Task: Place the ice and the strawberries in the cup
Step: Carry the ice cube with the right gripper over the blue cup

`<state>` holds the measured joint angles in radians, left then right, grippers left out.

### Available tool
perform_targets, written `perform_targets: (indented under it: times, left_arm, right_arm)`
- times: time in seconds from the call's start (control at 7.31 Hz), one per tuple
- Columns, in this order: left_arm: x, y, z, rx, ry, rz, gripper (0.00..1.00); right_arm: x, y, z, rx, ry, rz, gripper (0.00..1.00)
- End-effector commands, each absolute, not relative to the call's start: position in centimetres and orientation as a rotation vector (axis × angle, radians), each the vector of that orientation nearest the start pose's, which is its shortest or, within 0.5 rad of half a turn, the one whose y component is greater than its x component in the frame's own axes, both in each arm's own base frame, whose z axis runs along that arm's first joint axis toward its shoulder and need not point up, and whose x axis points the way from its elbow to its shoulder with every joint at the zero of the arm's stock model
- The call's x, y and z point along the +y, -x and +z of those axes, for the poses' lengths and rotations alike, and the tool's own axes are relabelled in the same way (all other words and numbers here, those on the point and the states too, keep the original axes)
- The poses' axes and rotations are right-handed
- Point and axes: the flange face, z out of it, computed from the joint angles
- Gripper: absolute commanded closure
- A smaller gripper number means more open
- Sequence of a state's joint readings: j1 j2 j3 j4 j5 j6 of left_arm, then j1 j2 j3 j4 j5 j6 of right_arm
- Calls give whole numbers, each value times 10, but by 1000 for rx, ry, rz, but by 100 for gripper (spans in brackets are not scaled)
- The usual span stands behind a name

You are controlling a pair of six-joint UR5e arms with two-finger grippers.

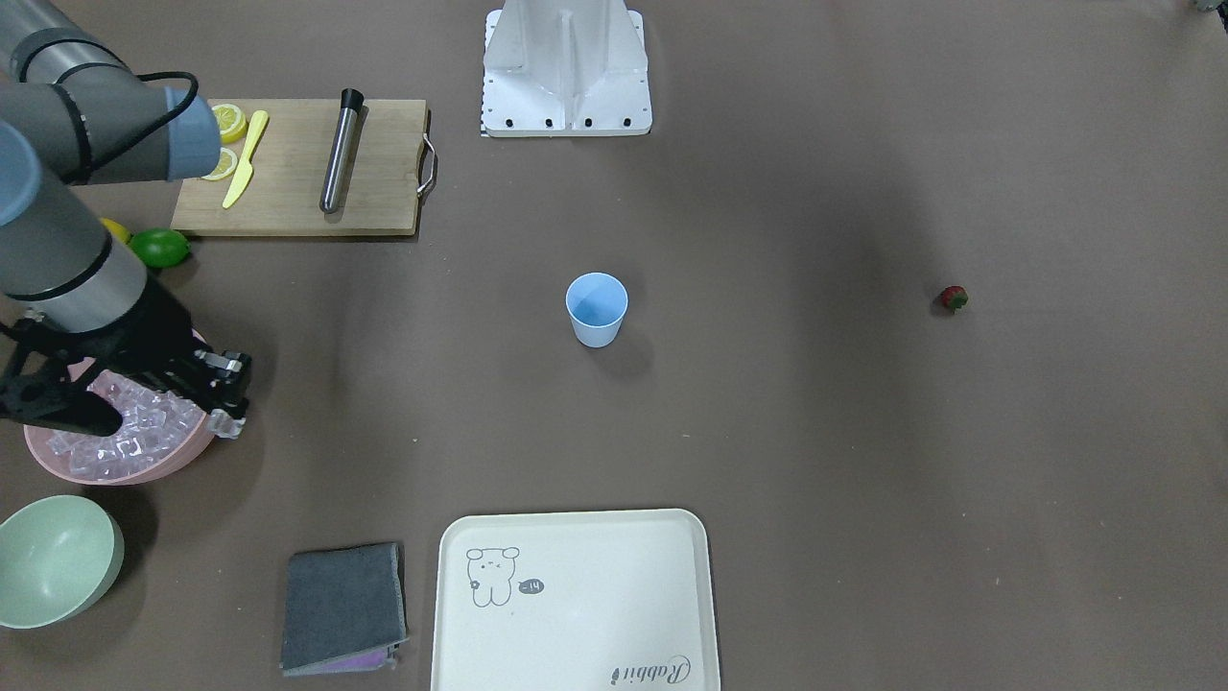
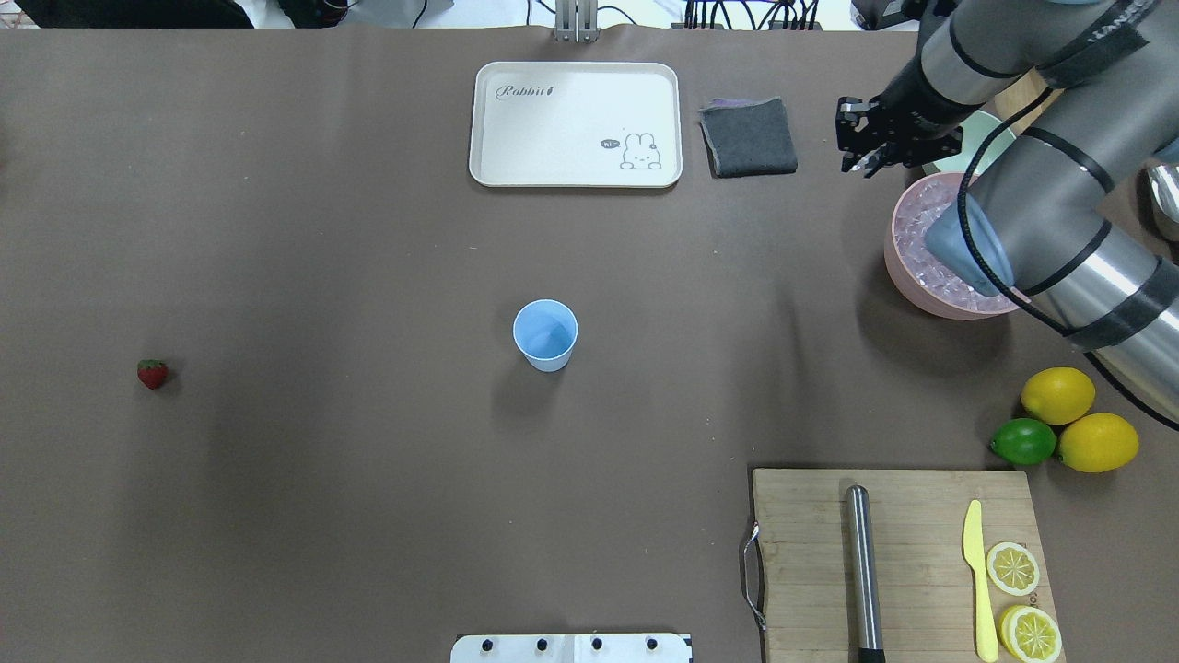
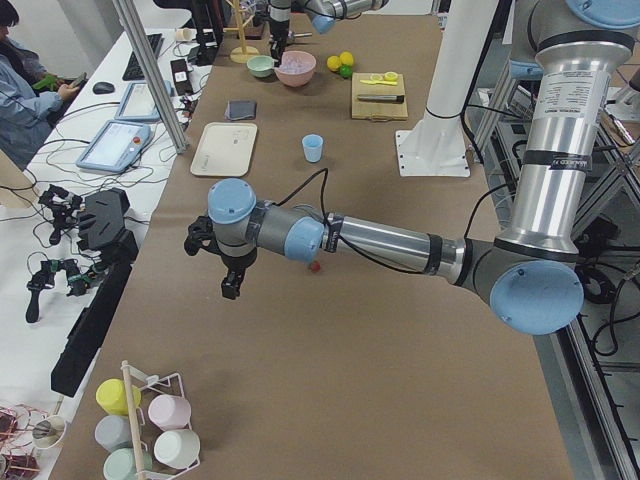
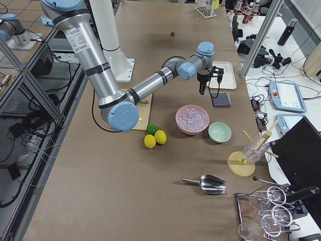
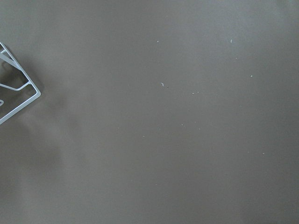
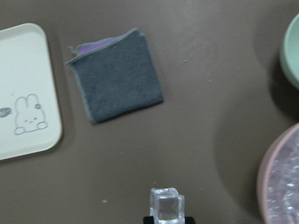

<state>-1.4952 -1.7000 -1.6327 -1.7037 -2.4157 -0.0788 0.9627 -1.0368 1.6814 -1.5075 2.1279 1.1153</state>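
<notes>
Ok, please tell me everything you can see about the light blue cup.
The cup is a small light blue tumbler, plastic by its look, plain and without a handle, narrower at the base than at the rim. It stands upright with its mouth open, near the middle of the brown table. Its inside looks empty. Nothing touches it but the table, and no other thing stands close to it.

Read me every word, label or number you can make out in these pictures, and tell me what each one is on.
"Rabbit", in cursive script, in a corner of the cream tray.
Dark speech bubble beside the tray's rabbit drawing: too small to read.
Tablet screens on the side desk: too blurred to read.
</notes>
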Motion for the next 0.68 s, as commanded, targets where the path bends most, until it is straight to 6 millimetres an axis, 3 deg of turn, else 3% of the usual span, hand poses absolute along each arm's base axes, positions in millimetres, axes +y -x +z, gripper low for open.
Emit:
perform_targets:
  times: [0.0, 0.41, 0.55]
  left_arm:
    - [-561, 17, 540, 856, -244, 135, 2]
    - [-563, 18, 548, 838, -257, 136, 2]
    - [-562, 17, 548, 838, -256, 137, 2]
  right_arm:
    - [-560, 386, 212, -907, -51, 305, 89]
    - [-508, 467, 153, -908, -120, 301, 89]
    - [-486, 491, 145, -898, -147, 290, 89]
